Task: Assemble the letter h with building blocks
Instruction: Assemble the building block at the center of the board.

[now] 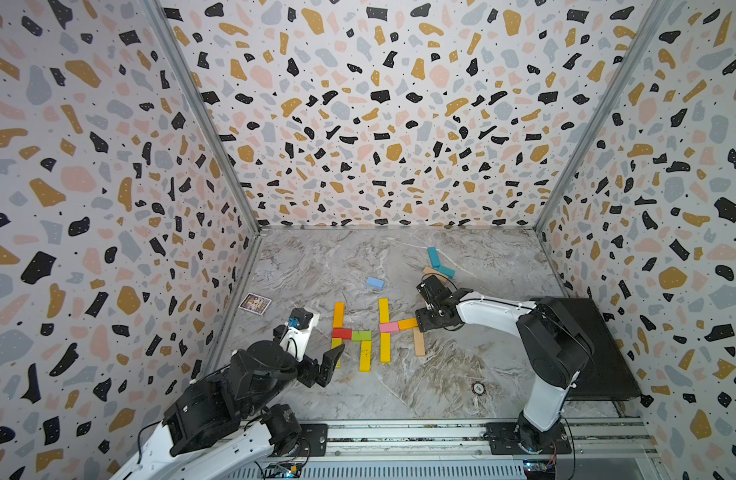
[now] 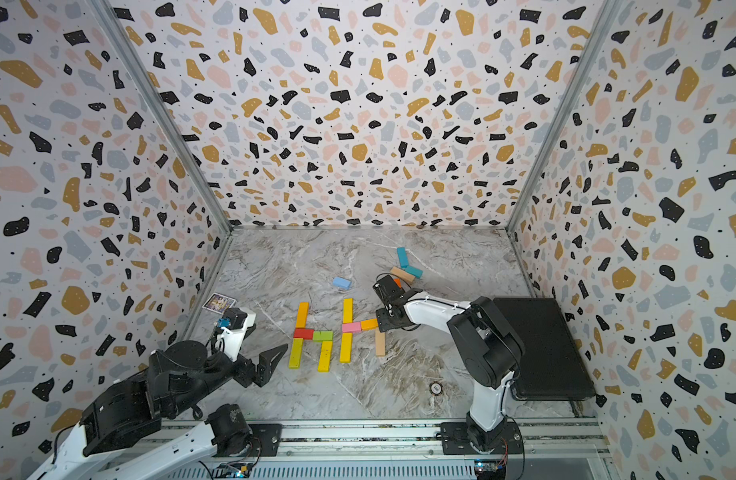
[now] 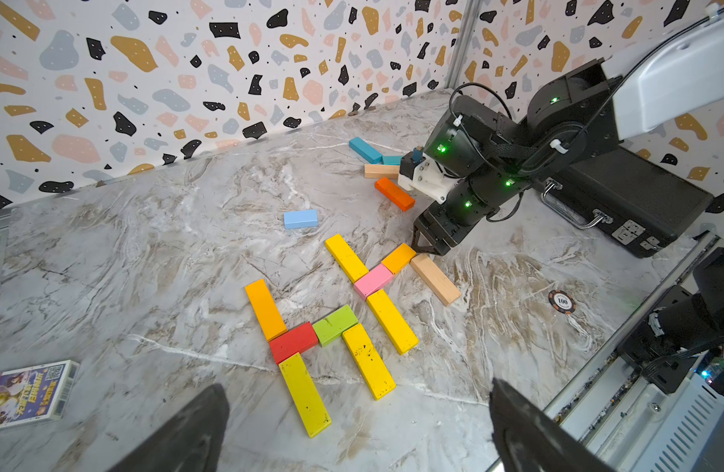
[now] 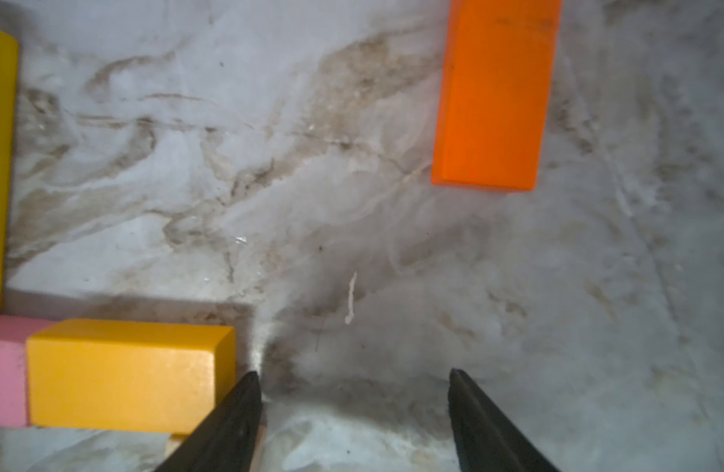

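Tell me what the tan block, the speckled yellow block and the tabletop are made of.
The tan block looks like bare unpainted wood: matte, with faint grain showing. The speckled yellow block is probably wood under opaque yellow paint; its dark specks may be chips or dirt. The tabletop is marble-patterned and smooth; real stone or printed sheet cannot be told.

Marble tabletop (image 1: 316,257) w/ building blocks (image 1: 385,349), card (image 1: 255,303), poker chip (image 1: 478,388), black case (image 1: 598,353).
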`<state>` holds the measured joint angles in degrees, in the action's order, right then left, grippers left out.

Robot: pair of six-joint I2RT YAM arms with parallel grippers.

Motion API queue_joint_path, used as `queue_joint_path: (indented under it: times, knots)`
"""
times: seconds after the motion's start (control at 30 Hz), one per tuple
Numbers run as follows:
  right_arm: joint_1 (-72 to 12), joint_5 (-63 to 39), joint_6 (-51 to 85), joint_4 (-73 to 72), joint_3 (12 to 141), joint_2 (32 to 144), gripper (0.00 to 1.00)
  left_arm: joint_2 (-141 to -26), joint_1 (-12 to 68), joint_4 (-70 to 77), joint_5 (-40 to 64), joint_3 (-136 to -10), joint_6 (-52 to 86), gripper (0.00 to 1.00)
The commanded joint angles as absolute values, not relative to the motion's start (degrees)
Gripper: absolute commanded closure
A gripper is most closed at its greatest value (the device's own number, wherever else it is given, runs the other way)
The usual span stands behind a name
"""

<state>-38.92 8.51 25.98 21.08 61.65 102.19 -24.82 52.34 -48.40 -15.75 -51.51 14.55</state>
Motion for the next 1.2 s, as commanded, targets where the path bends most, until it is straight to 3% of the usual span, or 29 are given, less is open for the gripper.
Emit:
queue_joint_path:
  times: [0.0, 0.23, 0.47, 1.17]
  knots:
    - [-38.9, 13.7, 28.2, 22.8, 60.0, 95.2, 0.25, -25.3, 52.0, -46.2, -16.3, -51.1, 14.0, 0.01]
    - [-38.8, 10.1, 29.4, 26.7, 54.3, 89.3, 0.26, -25.3, 51.9, -46.1, -16.4, -51.1, 14.0, 0.01]
    - [-39.4, 3.3, 26.1, 23.5, 51.1, 91.0, 0.3, -25.6, 51.6, -45.9, -16.3, -51.1, 13.9, 0.01]
    - [-41.5, 2.3, 24.1, 20.9, 51.7, 94.4, 0.31, -26.2, 51.2, -46.1, -16.4, -51.1, 14.0, 0.01]
